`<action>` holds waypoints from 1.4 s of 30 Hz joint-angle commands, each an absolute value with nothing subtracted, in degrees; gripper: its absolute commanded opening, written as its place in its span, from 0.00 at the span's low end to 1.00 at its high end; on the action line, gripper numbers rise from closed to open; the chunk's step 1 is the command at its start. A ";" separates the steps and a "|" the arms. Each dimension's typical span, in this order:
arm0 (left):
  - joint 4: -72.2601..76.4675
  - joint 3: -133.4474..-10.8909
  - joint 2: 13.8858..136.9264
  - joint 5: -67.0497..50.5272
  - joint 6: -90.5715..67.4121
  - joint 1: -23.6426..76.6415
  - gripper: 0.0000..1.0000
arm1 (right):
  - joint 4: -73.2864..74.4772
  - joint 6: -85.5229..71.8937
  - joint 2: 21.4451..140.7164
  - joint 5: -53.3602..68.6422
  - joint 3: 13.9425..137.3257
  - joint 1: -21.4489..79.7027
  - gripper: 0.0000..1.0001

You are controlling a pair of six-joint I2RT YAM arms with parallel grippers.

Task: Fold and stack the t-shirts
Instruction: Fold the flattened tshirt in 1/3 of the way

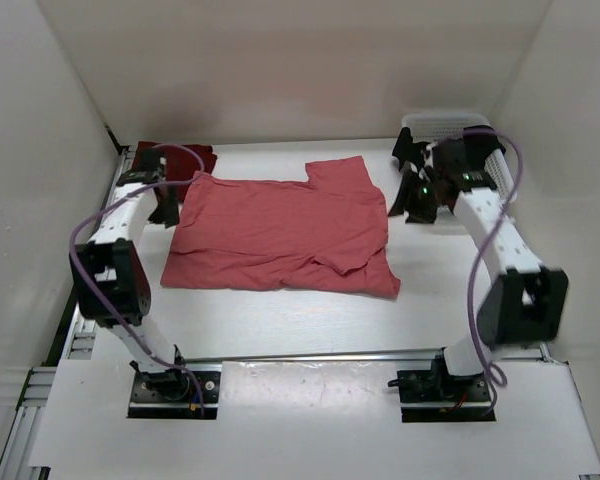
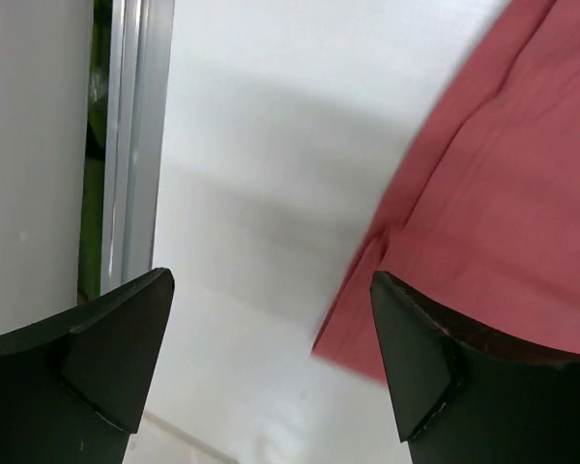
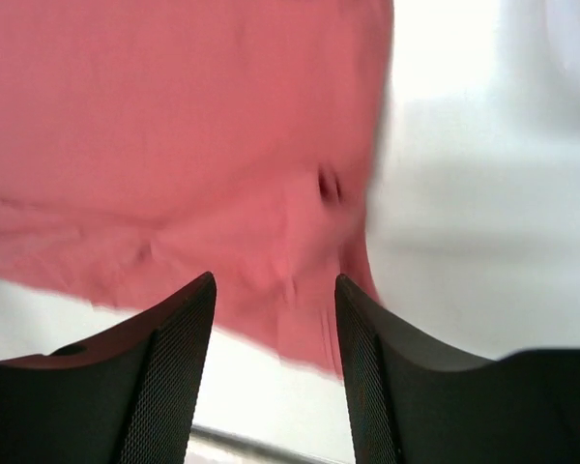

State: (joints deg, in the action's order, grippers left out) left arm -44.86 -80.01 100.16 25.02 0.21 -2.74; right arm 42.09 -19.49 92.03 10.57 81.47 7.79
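white table [image 1: 280, 320], 1 salmon pink t-shirt [image 1: 280, 235] spread flat across its middle, rumpled near the front right corner, 1 dark maroon t-shirt [image 1: 180, 157] folded at the far left corner, 1 white perforated basket [image 1: 450, 125] at the far right corner

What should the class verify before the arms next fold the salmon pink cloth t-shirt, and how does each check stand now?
1. Salmon pink cloth t-shirt lies spread on the white table: ok, rumpled at its near right corner.
2. Left gripper open, empty: ok.
3. Right gripper open, empty: ok.
4. Dark maroon cloth t-shirt clear of the pink one: cannot tell.
5. White perforated plastic basket off the pink t-shirt: ok.
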 commanded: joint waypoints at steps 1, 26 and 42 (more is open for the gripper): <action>-53.52 -75.78 93.00 14.87 0.00 -4.92 0.94 | 45.71 -20.56 84.48 11.77 69.64 7.82 0.56; -45.88 -62.75 101.95 6.60 0.00 -7.29 0.63 | 15.56 -30.59 82.07 19.25 36.47 1.85 0.60; -52.37 -55.11 86.24 16.00 0.00 -8.44 0.10 | 40.50 -29.70 69.36 18.03 36.93 -3.34 0.00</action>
State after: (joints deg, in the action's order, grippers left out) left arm -49.10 -55.79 93.21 10.70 -0.25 -7.94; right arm 30.55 -29.85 73.87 21.80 37.17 -2.33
